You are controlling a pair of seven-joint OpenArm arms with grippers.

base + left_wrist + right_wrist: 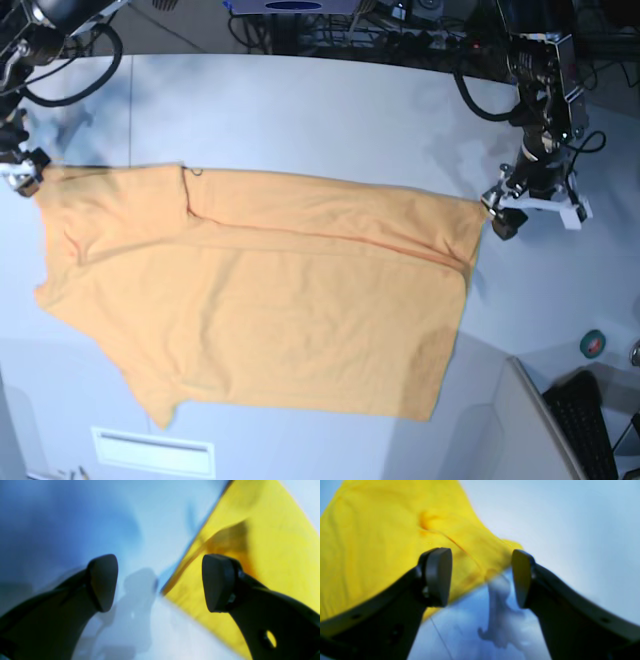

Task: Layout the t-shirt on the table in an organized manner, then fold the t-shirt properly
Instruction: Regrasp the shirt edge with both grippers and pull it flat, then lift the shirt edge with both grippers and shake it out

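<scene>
- The t-shirt (270, 300) lies spread on the counter (330, 110), with its top edge doubled over along a fold line.
- The left gripper (160, 582) stands open beside one corner, holding nothing.
- The right gripper (481, 577) stands open and empty too.
- Judged from this, further folds are left.

You see the t-shirt (270, 300) as plain pale orange in the base view, with no print showing; in both wrist views the same cloth reads as vivid yellow. The desk (330, 110) under it is matte white with a bluish cast. The left hand (160, 582) and the right hand (481, 577) have black fingers and dark grey pads. At the lower right of the base view you find a black keyboard (585, 425).
</scene>
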